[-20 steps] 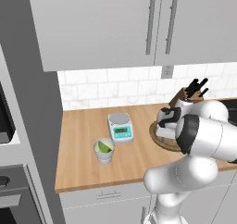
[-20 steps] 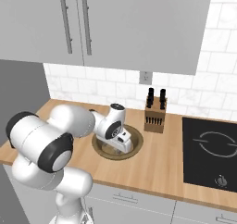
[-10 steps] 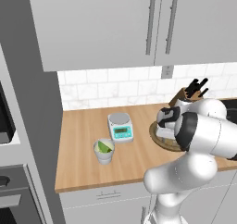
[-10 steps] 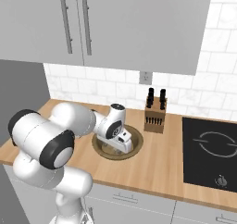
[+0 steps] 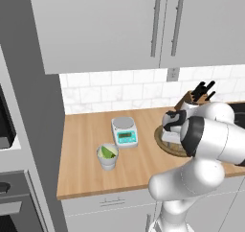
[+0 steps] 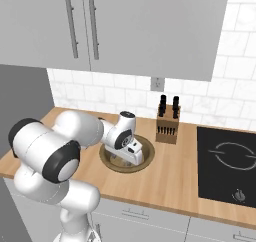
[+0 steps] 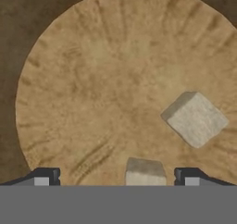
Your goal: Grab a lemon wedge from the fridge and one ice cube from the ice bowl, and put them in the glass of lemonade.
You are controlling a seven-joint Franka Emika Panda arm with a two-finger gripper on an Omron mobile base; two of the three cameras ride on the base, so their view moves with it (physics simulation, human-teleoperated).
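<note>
My gripper (image 7: 116, 177) is open and reaches down into the brownish ice bowl (image 7: 69, 79). One ice cube (image 7: 145, 172) lies between my fingertips (image 7: 44, 177), nearer the right one and touching neither. A second ice cube (image 7: 196, 119) rests further up and to the right on the bowl's floor. From the base, my hand (image 6: 131, 151) covers part of the ice bowl (image 6: 111, 161) (image 5: 162, 141). The glass of lemonade (image 5: 108, 158) stands to the bowl's left on the counter, with a yellowish-green lemon wedge (image 5: 108, 152) in its mouth. The fridge is out of view.
A white-and-teal kitchen scale (image 5: 124, 131) sits between glass and bowl, toward the wall. A knife block (image 6: 167, 122) stands just behind the bowl, and a black hob (image 6: 227, 158) lies to the right. Grey wall cupboards (image 6: 125, 26) hang overhead.
</note>
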